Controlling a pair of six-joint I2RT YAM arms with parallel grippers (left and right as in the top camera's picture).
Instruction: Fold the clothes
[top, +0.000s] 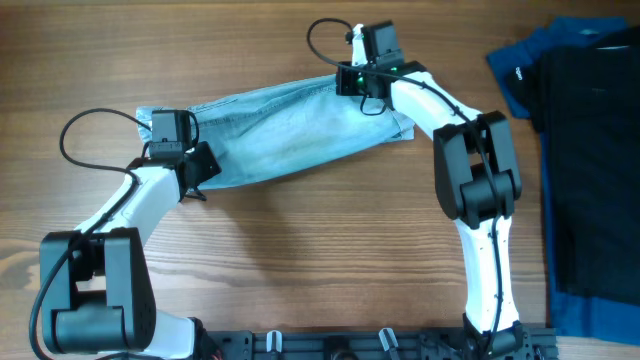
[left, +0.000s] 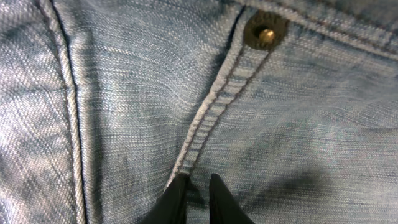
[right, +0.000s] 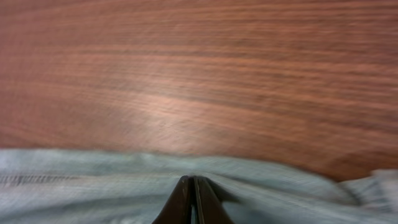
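Note:
The clothes (top: 290, 135), pale blue denim shorts, lie in a long band across the middle of the wooden table. My left gripper (top: 197, 172) is at the band's left end. In the left wrist view its jaws (left: 198, 178) stand almost together, pinching denim (left: 124, 93) at the foot of a stitched seam below a brass rivet (left: 265, 32). My right gripper (top: 352, 80) is at the band's upper right edge. The right wrist view shows it (right: 193, 179) shut on the cloth's edge (right: 93, 186), with the fabric puckered toward the fingertips.
A large black garment (top: 600, 170) lies over a royal-blue garment (top: 520, 65) at the table's right side. Bare wood (top: 300, 260) runs in front of the shorts, and more bare wood (right: 199, 74) lies beyond their far edge.

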